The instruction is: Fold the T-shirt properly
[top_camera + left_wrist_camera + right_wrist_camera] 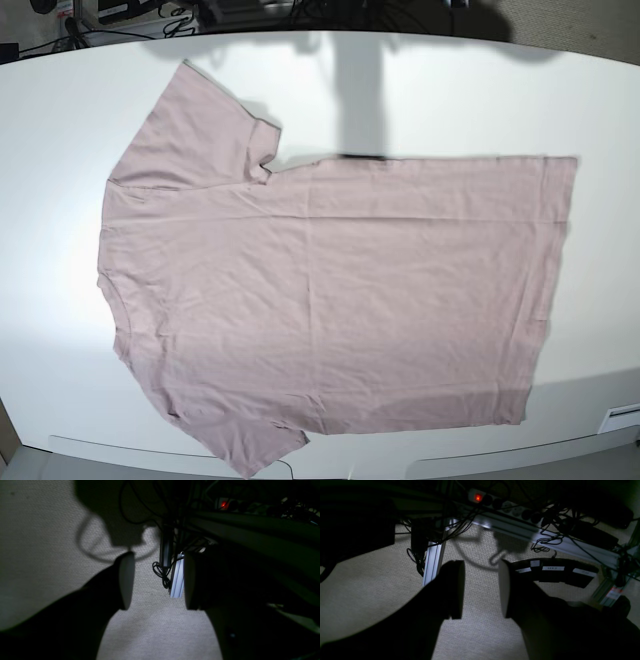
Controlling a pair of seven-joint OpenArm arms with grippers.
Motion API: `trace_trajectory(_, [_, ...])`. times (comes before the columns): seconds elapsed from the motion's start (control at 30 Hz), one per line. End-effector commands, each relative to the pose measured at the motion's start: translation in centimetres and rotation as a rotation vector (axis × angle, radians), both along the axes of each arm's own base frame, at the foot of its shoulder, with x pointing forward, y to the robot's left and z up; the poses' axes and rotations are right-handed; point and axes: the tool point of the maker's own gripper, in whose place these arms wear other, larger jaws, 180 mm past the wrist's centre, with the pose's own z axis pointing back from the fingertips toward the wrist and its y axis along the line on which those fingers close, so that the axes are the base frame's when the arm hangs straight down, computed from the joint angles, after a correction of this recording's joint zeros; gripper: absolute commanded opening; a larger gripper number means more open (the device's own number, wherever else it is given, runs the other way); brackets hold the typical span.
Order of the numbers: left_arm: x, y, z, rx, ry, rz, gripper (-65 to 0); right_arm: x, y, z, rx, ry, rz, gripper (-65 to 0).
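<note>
Here the T-shirt (330, 290) lies flat on the white table (600, 120); the left gripper (157, 580) and right gripper (481, 590) gape empty.

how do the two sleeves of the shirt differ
The far sleeve lies spread flat, fully on the table. The near sleeve reaches the table's front edge, looking narrower and more rumpled. Both are the same dusty pink, on the T-shirt.
</note>
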Motion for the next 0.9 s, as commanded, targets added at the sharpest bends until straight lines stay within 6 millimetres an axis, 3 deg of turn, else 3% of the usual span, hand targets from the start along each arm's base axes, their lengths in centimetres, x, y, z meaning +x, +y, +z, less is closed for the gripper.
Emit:
trace_trajectory(0.0, [-1.0, 0.1, 0.1, 0.002, 0.010, -0.001, -34.3, -0.7, -0.6, 0.2, -0.007, -0.001, 0.000, -41.8])
trace_trajectory(0.43, [-4.6, 1.1, 1.9, 0.028, 0.017, -0.009, -34.3, -4.1, -1.2, 3.5, -0.004, -0.064, 0.081, -41.8])
trace_trajectory(0.7, [-6.5, 2.2, 5.6, 0.072, 0.007, -0.087, -34.3, -4.6, -2.7, 7.2, 0.025, -0.123, 0.008, -41.8])
trace_trajectory(0.87, [-6.0, 3.4, 9.5, 0.111, -0.053, -0.113, -34.3, -5.7, -2.0, 9.8, 0.093, -0.069, 0.037, -41.9])
